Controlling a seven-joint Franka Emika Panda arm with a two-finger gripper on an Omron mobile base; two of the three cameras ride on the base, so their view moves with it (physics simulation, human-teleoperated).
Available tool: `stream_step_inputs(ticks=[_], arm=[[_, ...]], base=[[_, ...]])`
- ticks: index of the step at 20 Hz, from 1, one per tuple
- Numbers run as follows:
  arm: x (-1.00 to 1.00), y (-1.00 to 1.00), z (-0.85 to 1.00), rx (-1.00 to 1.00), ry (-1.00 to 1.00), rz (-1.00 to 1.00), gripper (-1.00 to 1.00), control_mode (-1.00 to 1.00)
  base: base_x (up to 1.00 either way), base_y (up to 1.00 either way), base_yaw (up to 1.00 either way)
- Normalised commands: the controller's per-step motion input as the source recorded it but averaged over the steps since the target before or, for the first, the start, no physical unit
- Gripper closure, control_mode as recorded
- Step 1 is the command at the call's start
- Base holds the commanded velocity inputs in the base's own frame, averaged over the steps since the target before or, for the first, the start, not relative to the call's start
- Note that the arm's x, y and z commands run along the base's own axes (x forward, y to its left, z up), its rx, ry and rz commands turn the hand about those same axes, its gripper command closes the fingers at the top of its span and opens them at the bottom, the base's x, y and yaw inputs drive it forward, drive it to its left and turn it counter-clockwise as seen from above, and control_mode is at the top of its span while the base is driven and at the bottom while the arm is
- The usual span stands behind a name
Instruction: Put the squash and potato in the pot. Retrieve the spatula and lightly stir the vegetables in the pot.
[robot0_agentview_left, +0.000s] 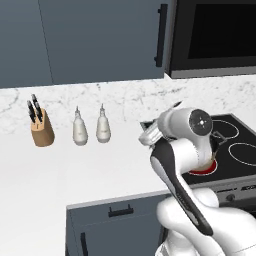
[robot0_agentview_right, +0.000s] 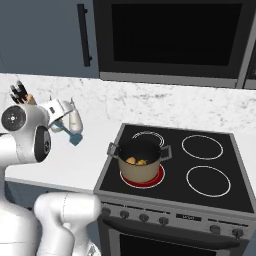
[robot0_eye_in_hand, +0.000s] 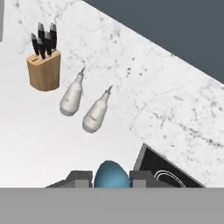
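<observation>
Currently the tool (robot0_eye_in_hand: 112, 177) is closed on the spatula (robot0_eye_in_hand: 112, 174), whose light blue rounded end shows between the two dark tips in the hand view. In the right base view the tool (robot0_agentview_right: 71, 134) hangs above the white desk (robot0_agentview_right: 90, 160), at nine o'clock from the pot (robot0_agentview_right: 140, 162). The pot sits on the glowing red front-left burner (robot0_agentview_right: 159, 179) of the stove (robot0_agentview_right: 220, 200). Inside it lie the squash (robot0_agentview_right: 142, 161) and the potato (robot0_agentview_right: 131, 160), side by side. A knife block (robot0_eye_in_hand: 43, 70) and two white bottles (robot0_eye_in_hand: 83, 105) stand on the desk by the backsplash.
</observation>
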Motion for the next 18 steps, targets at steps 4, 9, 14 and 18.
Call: stream_step_inputs(ticks=[4,9,14,18], arm=[[-0.02,-0.84,0.14,0.51,0.07,-0.56,1.0,-1.0],[0.0,-0.98,0.11,0.51,0.11,-0.44,1.0,-1.0],[0.01,-1.0,0.2,0.56,0.16,-0.3,1.0,-1.0],[0.17,-1.0,0.04,0.57,0.23,-0.23,1.0,-1.0]], base=[[0.0,0.0,0.0],[0.0,0.0,0.0],[0.0,0.0,0.0],[0.0,0.0,0.0]])
